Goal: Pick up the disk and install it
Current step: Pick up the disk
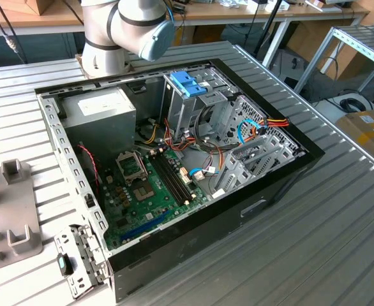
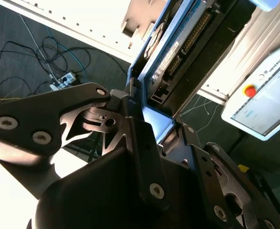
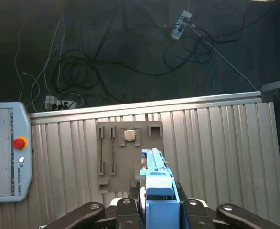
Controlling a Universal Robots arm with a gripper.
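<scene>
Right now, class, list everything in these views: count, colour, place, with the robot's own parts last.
table: one, grey ribbed metal
computer case: one, black, open, on the table
power supply: one, grey, inside the case
motherboard: one, green, on the case floor
handle: one, blue, atop the drive cage
fixture tray: one, grey, on the table
teach pendant: one, pale grey, at the table's edge
cables: several, dark, on the floor
disk: one, blue-framed, held by the gripper
arm: one, silver-grey, beyond the case
gripper: one, black, shut on the disk
</scene>
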